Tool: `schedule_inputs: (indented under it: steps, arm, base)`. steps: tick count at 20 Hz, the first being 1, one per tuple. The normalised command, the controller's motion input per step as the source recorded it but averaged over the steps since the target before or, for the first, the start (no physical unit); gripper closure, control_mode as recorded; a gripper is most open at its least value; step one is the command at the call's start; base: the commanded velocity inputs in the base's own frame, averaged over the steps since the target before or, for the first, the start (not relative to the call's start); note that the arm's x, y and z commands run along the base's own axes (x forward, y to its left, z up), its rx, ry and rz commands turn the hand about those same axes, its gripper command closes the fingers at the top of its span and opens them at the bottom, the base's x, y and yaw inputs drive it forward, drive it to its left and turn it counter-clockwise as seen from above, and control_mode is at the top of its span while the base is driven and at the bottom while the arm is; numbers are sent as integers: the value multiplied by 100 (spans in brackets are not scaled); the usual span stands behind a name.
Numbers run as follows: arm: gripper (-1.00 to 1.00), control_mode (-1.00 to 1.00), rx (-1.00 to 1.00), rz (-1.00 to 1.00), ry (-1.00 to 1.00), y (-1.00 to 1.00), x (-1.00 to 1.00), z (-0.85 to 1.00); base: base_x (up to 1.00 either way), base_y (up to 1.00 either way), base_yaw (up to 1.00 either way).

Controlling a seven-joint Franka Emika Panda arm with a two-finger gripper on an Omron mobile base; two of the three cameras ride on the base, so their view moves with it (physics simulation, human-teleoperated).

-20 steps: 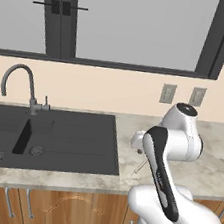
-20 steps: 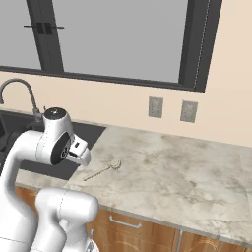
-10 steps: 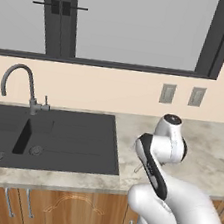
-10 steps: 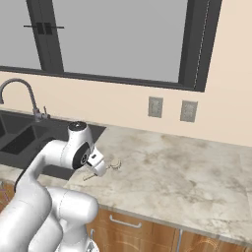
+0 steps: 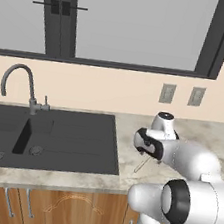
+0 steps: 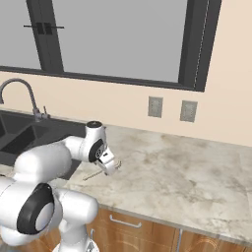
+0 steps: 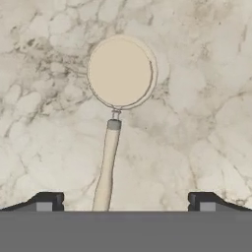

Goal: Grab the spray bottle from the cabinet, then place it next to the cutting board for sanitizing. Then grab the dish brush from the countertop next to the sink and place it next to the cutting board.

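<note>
While end effector (image 7: 123,201) gapes, dish brush (image 7: 117,103) lies btwn tips.

You are facing a kitchen wall with a wide window above wooden lower cabinets.

The wall (image 5: 112,91) in front of you is painted a pale peach. A large window (image 5: 141,25) with a dark frame spans its upper part, and its panes look flat grey; on your left, a thick dark mullion (image 5: 58,15) carries a thin horizontal bar. Two grey outlet plates (image 6: 155,107) sit side by side on the wall below the window's right end. Along the bottom you see warm brown wooden cabinet fronts (image 5: 60,210) with slim grey bar handles (image 6: 125,222). The light is even and soft, with faint shadows.
</note>
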Motion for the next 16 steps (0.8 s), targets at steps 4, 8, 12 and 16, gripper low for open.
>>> schedule_inputs:
  steps: [4,8,12,16]
  arm:
    - [-100,-100,0,-10,10,-5,44,-50]
    - [-100,-100,0,-8,8,-1,37,-44]
    - [100,-100,0,-7,6,0,25,-46]
    - [100,-100,0,-5,1,0,14,-37]
  base:
    - [0,0,0]
    - [0,0,0]
    - [0,0,0]
    - [0,0,0]
